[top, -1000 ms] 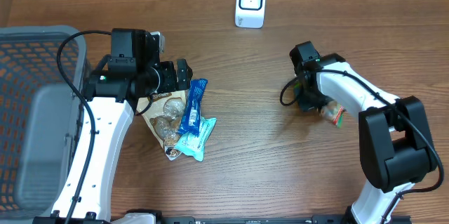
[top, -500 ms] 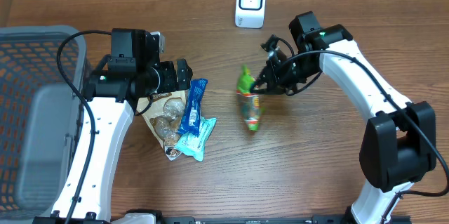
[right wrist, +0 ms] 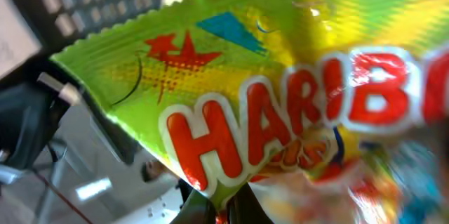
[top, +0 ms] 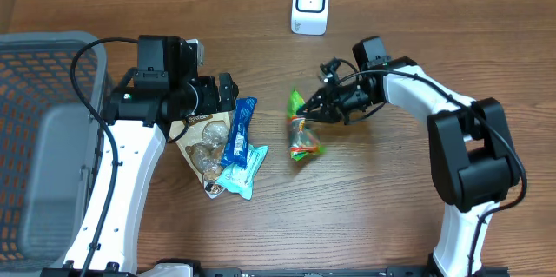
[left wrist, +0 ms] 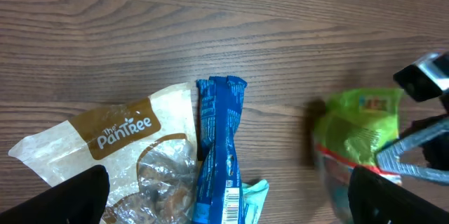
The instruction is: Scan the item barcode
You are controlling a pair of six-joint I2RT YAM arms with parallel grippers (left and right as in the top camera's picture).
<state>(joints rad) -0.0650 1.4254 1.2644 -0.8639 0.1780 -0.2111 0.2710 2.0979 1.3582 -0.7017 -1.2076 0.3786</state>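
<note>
Haribo bag (right wrist: 280, 112) fills the right wrist view, pressed close to the lens, its crimped green edge running up to the right and its red lettering tilted. Seen from overhead, the bag (top: 304, 138) hangs from the right gripper (top: 314, 114), whose jaws are clamped on the bag's upper green end, the rest drooping toward the table (top: 391, 216) near mid-table.

To its left lies a pile of snacks: a pale blue packet (top: 246, 168), a dark blue wrapper (top: 236, 129) and a clear Pantree bag (top: 204, 142), touching one another. The left gripper (top: 228, 93) hangs over this pile with its jaws spread wide and nothing between them; its fingers (left wrist: 70, 196) frame the wrapper. A grey basket (top: 43, 51) sits at the left edge.

Farther off, the white scanner (top: 310, 4) stands at the far edge, well apart from the bag.
</note>
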